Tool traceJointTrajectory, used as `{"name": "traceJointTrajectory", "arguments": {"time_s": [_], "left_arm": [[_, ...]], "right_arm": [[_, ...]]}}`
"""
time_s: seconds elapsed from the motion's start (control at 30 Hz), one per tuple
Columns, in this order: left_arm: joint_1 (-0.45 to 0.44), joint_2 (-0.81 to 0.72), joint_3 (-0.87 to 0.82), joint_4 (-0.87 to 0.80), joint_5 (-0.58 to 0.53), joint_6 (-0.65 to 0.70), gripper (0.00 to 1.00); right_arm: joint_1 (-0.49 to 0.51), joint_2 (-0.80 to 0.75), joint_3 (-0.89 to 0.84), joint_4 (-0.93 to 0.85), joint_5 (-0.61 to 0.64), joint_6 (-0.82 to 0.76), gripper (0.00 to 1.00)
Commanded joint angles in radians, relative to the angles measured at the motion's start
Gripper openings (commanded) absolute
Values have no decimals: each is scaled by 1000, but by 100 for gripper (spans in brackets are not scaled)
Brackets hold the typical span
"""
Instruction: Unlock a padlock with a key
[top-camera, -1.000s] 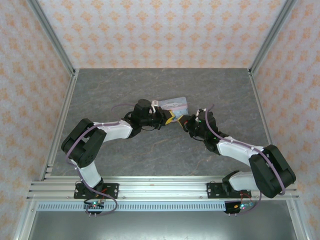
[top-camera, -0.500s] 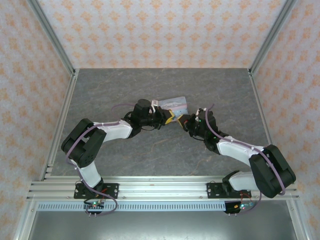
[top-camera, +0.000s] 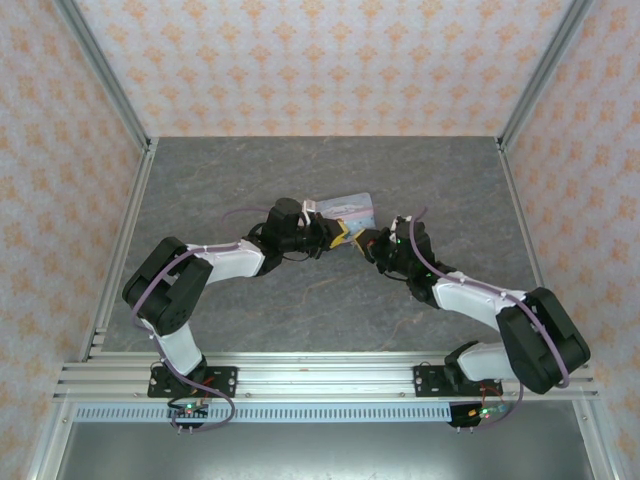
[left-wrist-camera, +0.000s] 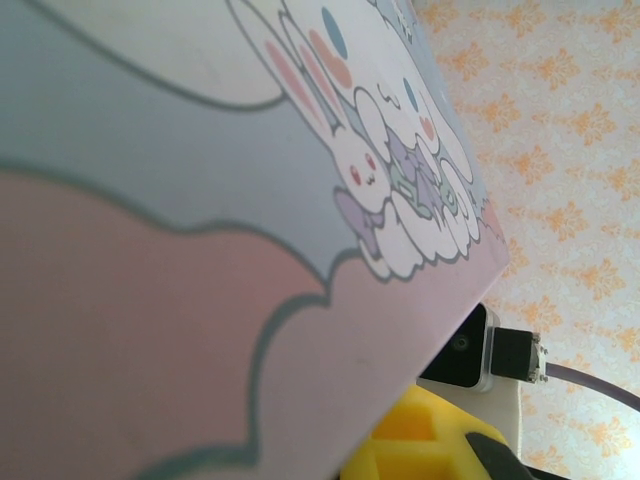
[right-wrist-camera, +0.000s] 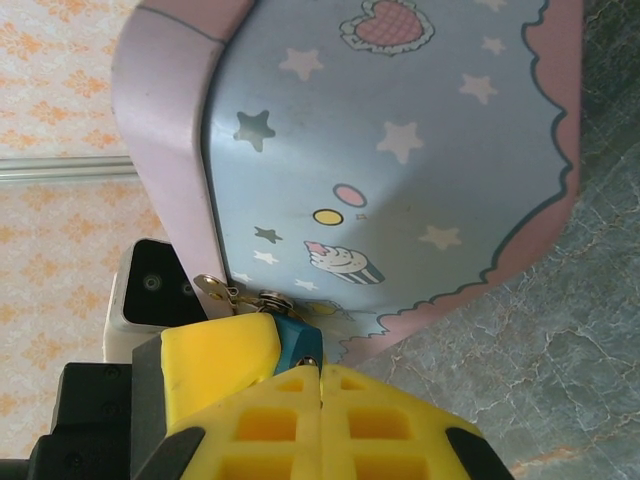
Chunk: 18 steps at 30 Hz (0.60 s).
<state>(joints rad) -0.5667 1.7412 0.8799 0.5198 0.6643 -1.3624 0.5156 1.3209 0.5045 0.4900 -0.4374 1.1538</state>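
Tiny teal padlock (right-wrist-camera: 297, 340) on the pastel tin (right-wrist-camera: 400, 180) clasp, touching at 11 o'clock of the right gripper (right-wrist-camera: 320, 373) with pads pressed together, closed left gripper (top-camera: 339, 233) against its 9 o'clock side

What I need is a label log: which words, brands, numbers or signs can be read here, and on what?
None can be read.
The cartoon tin bears only pictures: rabbits, stars, a heart, a cupcake.
The teal padlock shows no lettering that I can make out.
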Motion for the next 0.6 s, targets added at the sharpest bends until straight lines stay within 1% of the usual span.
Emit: {"name": "traceJointTrajectory", "arguments": {"time_s": [0.0, 0.13, 0.27, 0.4, 0.57], "left_arm": [[-3, -38, 15, 33, 13, -12, 0], [-8, -40, 16, 48, 13, -23, 0], [-12, -37, 2, 97, 11, -55, 0], [-13, -32, -10, 171, 14, -99, 0], [-13, -46, -13, 177, 14, -104, 0]], "right_arm": [[11, 26, 27, 88, -12, 21, 0], [11, 53, -9, 221, 16, 59, 0], [11, 79, -21, 304, 20, 78, 0], [4, 105, -18, 369, -12, 78, 0], [-23, 112, -28, 413, -45, 76, 0]]}}
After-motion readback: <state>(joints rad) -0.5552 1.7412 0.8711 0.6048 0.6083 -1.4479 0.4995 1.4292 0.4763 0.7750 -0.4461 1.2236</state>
